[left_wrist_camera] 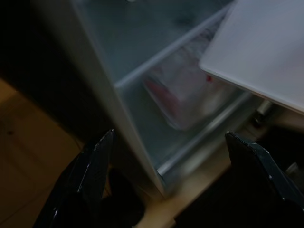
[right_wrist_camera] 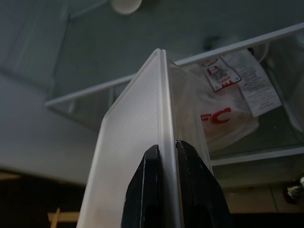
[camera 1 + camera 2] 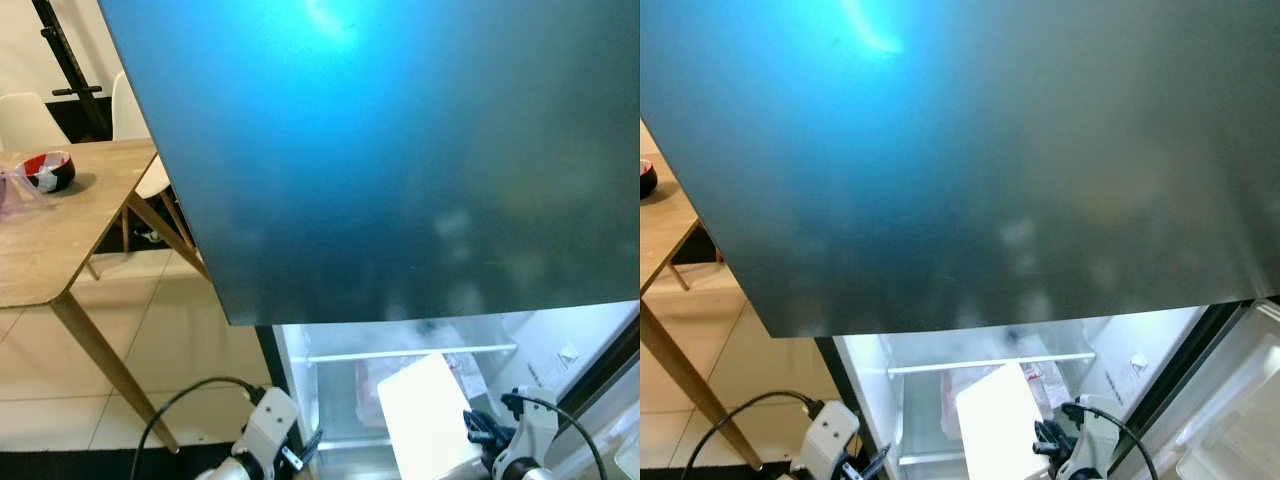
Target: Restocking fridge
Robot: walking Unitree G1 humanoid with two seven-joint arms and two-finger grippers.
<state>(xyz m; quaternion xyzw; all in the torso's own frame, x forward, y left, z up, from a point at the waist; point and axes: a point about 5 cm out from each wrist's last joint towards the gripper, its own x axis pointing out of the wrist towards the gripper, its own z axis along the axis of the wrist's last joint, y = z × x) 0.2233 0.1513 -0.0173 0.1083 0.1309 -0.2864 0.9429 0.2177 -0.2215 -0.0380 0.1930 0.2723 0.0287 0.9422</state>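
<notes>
Before the open fridge (image 3: 330,390), right pincer (image 2: 164,156) clamps a white board (image 3: 430,410) edge-on, pointing inward; left pincer (image 1: 166,156) spread.

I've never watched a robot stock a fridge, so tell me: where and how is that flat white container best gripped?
By its thin edge, as the right gripper does now: fingers pinching either face of the white container from its right-hand long side. It is broad and flat, so only the rim fits between the fingers, leaving the far end free to slide into the fridge.
</notes>
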